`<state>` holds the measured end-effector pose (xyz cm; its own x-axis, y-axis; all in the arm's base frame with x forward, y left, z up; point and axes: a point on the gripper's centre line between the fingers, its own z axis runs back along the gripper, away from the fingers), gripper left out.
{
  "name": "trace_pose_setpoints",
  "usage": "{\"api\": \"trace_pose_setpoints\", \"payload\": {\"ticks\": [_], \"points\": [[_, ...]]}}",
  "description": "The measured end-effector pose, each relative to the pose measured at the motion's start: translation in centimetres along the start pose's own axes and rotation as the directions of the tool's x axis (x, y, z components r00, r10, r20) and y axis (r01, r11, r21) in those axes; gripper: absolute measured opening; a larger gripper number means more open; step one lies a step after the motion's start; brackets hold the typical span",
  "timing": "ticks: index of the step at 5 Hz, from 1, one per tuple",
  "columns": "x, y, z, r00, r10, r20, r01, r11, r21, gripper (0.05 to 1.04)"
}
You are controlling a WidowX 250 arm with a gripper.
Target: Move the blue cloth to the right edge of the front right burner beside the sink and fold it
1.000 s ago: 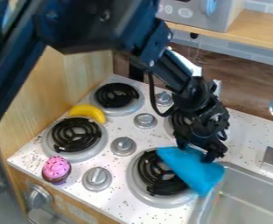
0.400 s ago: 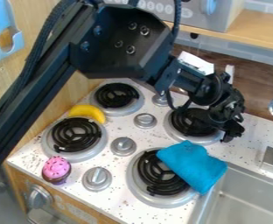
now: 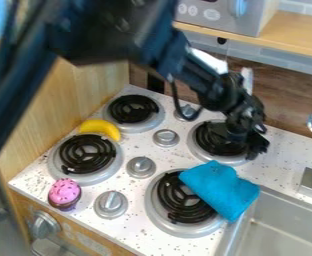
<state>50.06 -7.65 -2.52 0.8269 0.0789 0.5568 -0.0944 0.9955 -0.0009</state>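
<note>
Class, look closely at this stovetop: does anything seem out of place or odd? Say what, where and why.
The blue cloth looks odd: it lies partly over the black burner coil beside the sink, where cloth could scorch if heated. The cupcake seems misplaced too, near the stovetop's corner.

Black robot arm (image 3: pixel 195 72), bluish cast on its links.
Bulky, angular housing (image 3: pixel 118 35); long straight-sided link (image 3: pixel 18 90); thin dark cable (image 3: pixel 177 97) looping near knobbly black wrist (image 3: pixel 232 97).
</note>
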Motion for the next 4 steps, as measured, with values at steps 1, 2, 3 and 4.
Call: {"api": "trace_pose_setpoints", "payload": {"ticks": [1,2,3,4], "points": [[0.5,0.6,4.1,1.000,0.010,-0.003,-0.010,0.998,-0.057,1.000],[-0.6,0.8,8.4,0.999,0.034,0.028,-0.031,0.993,-0.116,1.000],[-2.1,0.9,9.9,0.999,-0.021,-0.029,0.017,0.992,-0.126,1.000],[-3.5,1.8,12.5,0.990,-0.069,-0.126,0.050,0.988,-0.144,1.000]]}}
